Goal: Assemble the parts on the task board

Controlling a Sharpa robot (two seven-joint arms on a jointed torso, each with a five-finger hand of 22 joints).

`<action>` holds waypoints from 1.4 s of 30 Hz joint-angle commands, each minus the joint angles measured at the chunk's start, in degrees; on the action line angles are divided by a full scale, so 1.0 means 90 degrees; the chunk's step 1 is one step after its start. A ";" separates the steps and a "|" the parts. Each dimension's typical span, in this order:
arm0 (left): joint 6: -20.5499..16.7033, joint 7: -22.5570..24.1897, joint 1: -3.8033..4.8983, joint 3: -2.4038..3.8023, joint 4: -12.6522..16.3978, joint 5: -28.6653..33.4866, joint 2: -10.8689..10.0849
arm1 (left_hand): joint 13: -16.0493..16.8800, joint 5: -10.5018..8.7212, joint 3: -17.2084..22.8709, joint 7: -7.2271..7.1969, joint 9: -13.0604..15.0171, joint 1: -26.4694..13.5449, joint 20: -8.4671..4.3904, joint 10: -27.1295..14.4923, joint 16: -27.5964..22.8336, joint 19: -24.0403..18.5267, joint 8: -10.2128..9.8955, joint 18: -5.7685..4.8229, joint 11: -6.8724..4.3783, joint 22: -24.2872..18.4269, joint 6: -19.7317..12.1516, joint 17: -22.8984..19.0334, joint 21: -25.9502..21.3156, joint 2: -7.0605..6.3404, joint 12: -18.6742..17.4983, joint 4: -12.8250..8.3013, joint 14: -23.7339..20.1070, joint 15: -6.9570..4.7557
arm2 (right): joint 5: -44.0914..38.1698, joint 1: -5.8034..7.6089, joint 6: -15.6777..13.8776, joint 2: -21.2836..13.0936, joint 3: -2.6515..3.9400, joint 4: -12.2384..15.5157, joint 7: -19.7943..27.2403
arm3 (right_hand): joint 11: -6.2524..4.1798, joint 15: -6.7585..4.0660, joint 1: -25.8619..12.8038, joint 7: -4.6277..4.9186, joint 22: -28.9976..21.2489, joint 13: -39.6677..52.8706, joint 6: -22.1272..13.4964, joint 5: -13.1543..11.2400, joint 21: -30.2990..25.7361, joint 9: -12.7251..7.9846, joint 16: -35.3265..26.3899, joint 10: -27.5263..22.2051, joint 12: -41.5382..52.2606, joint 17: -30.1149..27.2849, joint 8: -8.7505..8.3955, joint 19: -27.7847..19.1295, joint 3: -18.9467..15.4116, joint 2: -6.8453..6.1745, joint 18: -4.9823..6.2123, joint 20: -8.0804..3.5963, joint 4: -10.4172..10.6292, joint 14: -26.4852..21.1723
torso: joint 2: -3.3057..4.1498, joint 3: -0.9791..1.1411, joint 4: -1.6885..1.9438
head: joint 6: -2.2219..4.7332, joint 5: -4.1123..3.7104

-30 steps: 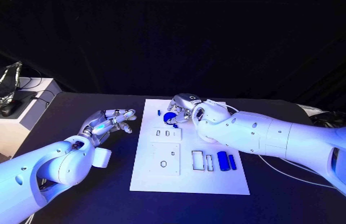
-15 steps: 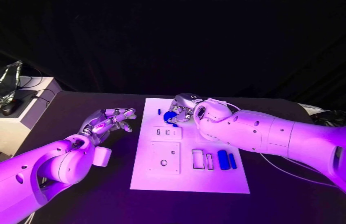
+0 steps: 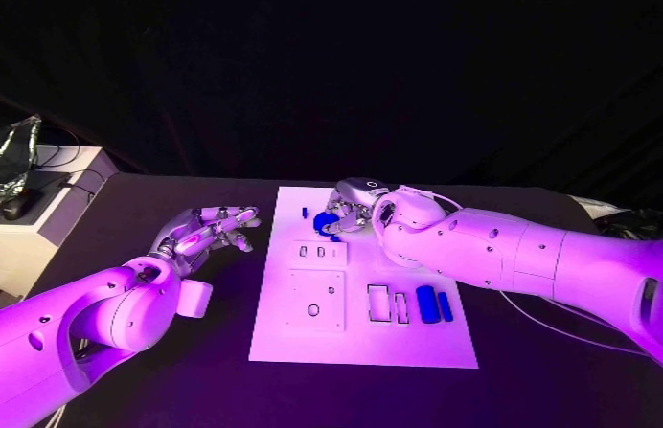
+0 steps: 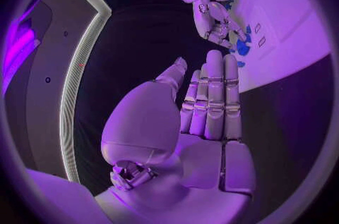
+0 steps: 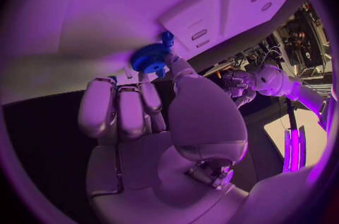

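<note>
The white task board (image 3: 362,337) lies in the middle of the black table. My right hand (image 3: 353,204) is over the board's far end and pinches a round blue toothed part (image 3: 325,222) just above the board; the same blue toothed part (image 5: 149,58) sits at my fingertips in the right wrist view, with a small blue piece (image 5: 167,38) beside it. Two blue cylinders (image 3: 434,305) lie side by side on the board's right half. A tiny blue peg (image 3: 304,214) stands near the far left corner. My left hand (image 3: 210,232) hovers open left of the board, fingers straight and holding nothing.
The board carries raised white blocks with slots (image 3: 319,252) and a hole (image 3: 313,309), plus two rectangular recesses (image 3: 385,304). A white cabinet (image 3: 41,219) with cables stands beside the table's left edge. Dark bare table surrounds the board.
My right hand has crept slightly with the blue toothed part, staying over the board's far end. My left hand has barely moved.
</note>
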 commanded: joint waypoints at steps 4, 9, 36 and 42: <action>0.0104 0.0032 -0.0002 0.0005 0.0017 -0.0018 0.0007 | 0.0002 -0.0009 0.0016 0.0028 0.0004 -0.0051 -0.0010 -0.0037 -0.0044 -0.0041 -0.0029 0.0081 -0.0001 -0.0005 -0.0034 -0.0008 0.0003 0.0003 0.0014 -0.0020 -0.0025 0.0010 | -0.0159 -0.0052 0.0067 0.0012 -0.0033 -0.0013 0.0017 | -0.0035 -0.0045 0.0082 0.0018 0.0978 0.0326 0.0044 0.0209 -0.0025 -0.0015 -0.0023 -0.0010 0.0013 0.0009 -0.0019 0.0368 0.0176 0.0164 0.0067 -0.0040 -0.0409 -0.0004 | -0.0002 -0.0003 -0.0003 | 0.0003 -0.0007; 0.0102 0.0031 -0.0002 0.0005 0.0017 -0.0018 0.0008 | 0.0002 -0.0009 0.0016 0.0028 0.0004 -0.0051 -0.0010 -0.0037 -0.0044 -0.0041 -0.0029 0.0081 -0.0001 -0.0005 -0.0034 -0.0008 0.0003 0.0003 0.0014 -0.0020 -0.0025 0.0010 | -0.0262 -0.0052 -0.0202 0.0021 -0.0033 0.0011 0.0021 | -0.0060 -0.0061 0.0035 -0.0005 0.0981 0.0341 0.0124 0.0286 -0.0005 -0.0019 -0.0028 0.0014 0.0038 0.0021 -0.0021 0.0371 0.0354 0.0334 0.0060 -0.0054 -0.0744 -0.0001 | -0.0004 -0.0005 0.0002 | 0.0009 -0.0014; 0.0121 0.0039 -0.0007 0.0005 0.0001 -0.0018 0.0000 | 0.0002 -0.0009 0.0016 0.0028 0.0004 -0.0051 -0.0010 -0.0037 -0.0044 -0.0041 -0.0029 0.0081 -0.0001 -0.0005 -0.0034 -0.0008 0.0003 0.0003 0.0014 -0.0020 -0.0025 0.0010 | -0.0139 -0.0057 -0.1592 -0.0292 -0.0030 0.0398 0.0580 | -0.0078 -0.0075 -0.0184 -0.0038 0.1010 0.0383 0.0188 0.0197 0.0141 -0.0018 -0.0005 0.0088 0.0051 0.0070 -0.0019 0.0390 0.0354 0.0284 0.0033 -0.0073 -0.0642 0.0010 | -0.0003 -0.0005 -0.0004 | 0.0012 0.0017; 0.0123 0.0037 -0.0008 0.0005 0.0006 -0.0018 -0.0002 | 0.0002 -0.0009 0.0016 0.0028 0.0004 -0.0051 -0.0010 -0.0037 -0.0044 -0.0041 -0.0029 0.0081 -0.0001 -0.0005 -0.0034 -0.0008 0.0003 0.0003 0.0014 -0.0020 -0.0025 0.0010 | -0.0343 -0.0056 -0.1418 -0.0308 -0.0030 0.0287 0.0345 | -0.0077 -0.0076 -0.0147 -0.0041 0.1007 0.0389 0.0195 0.0110 0.0135 -0.0016 -0.0015 0.0093 0.0031 0.0071 -0.0017 0.0385 0.0334 0.0236 0.0034 -0.0072 -0.0556 0.0011 | 0.0000 -0.0004 -0.0003 | 0.0011 0.0015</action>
